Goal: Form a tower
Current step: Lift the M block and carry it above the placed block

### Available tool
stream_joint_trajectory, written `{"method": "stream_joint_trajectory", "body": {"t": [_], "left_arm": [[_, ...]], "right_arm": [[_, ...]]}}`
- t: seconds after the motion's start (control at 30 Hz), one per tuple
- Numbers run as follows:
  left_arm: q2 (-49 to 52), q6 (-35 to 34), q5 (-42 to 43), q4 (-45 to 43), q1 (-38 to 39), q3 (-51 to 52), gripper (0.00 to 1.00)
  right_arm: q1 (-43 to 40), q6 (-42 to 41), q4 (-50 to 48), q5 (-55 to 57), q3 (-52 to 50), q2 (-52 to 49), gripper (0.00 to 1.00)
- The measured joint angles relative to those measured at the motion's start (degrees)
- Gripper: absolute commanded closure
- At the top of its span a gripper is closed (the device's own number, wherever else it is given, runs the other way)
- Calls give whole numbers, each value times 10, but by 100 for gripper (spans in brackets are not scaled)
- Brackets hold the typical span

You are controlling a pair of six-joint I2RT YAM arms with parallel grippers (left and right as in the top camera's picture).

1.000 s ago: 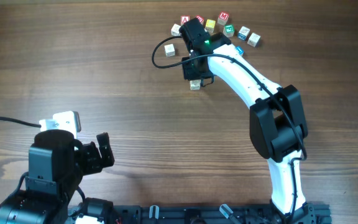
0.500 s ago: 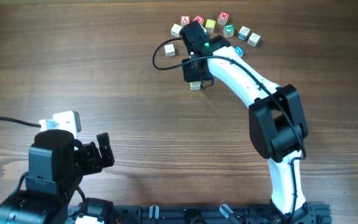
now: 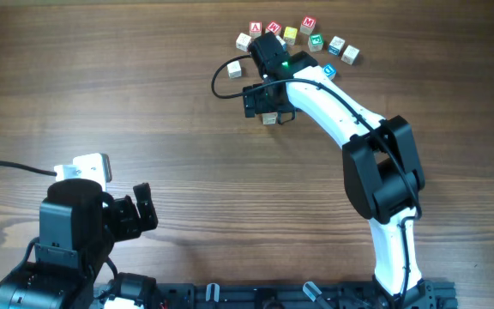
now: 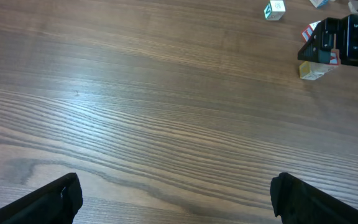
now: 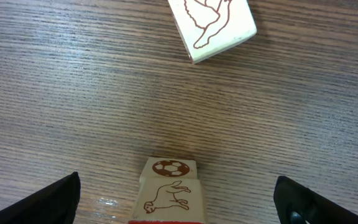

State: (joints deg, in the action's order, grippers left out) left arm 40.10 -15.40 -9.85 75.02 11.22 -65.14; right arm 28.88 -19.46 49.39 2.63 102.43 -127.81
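Got the left gripper parked near, around 8 o'clock on the table, spread wide with nothing in it. Further out, about 12 o'clock, seeing the right gripper gaping wide too, straddling the tower with both fingers well clear: two stacked cubes, ball and animal drawings showing. Just past that, a lone cube with a bird outline, then loose cubes toward 1 o'clock.

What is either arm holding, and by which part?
Nothing is held. The right gripper stands open, fingers well clear of the tower between them; the left gripper is open.
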Motion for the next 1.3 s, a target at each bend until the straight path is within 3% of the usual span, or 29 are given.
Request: {"method": "stream_joint_trajectory", "body": {"t": [0.27,0.5,0.67,0.97,1.13,1.23,1.3], "left_arm": [[0,0,0,0,0,0,0],[0,0,0,0,0,0,0],[0,0,0,0,0,0,0],[0,0,0,0,0,0,0],[0,0,0,0,0,0,0],[0,0,0,0,0,0,0],[0,0,0,0,0,0,0]], "right_arm": [[-13,68,7,0,130,1,0],[-99,106,-74,-70,134,-5,0],[-102,92,-132,-69,135,-44,1],[-156,61,-45,26,136,-56,9],[-197,119,-37,14,136,-87,12],[-195,176,-33,4,132,-108,24],[-193,214,-35,-16,129,-123,45]]}}
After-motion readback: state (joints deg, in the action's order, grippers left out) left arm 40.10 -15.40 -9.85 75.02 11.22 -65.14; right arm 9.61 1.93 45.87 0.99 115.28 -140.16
